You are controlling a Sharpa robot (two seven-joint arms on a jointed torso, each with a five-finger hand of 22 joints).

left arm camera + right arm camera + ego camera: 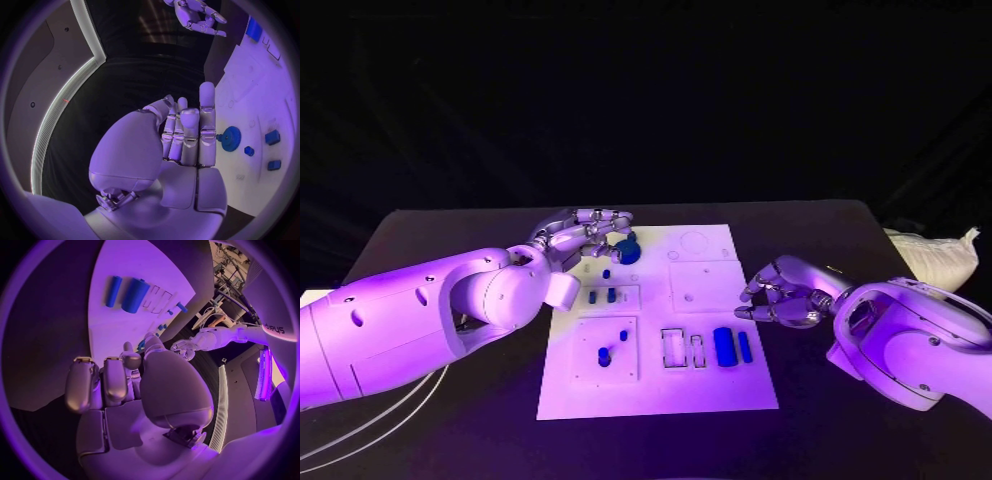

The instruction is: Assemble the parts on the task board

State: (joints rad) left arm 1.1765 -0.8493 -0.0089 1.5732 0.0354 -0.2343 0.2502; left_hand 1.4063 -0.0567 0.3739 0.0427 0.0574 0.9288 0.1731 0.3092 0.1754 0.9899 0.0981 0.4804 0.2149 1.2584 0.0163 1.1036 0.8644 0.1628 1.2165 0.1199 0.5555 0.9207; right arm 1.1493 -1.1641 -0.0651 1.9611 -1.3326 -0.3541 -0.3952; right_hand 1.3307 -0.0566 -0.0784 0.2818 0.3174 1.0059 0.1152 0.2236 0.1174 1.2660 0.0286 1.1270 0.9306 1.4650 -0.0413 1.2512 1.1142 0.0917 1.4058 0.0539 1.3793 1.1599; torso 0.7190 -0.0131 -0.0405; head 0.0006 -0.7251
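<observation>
Matt white task board [711, 385], glossy plastic arm shells, smooth metallic fingers [207, 131].

You have a black table [459, 225] with a matte top, its far edge running across the head view just behind the two arms. The white task board [661, 385] lies flat in the middle of it, long side running away from the robot, with bare black table on both sides. At the table's far right edge sits a pale, crumpled thing [935, 252], possibly a bag or cloth, though you cannot tell whether it rests on the top or just beyond it.
</observation>
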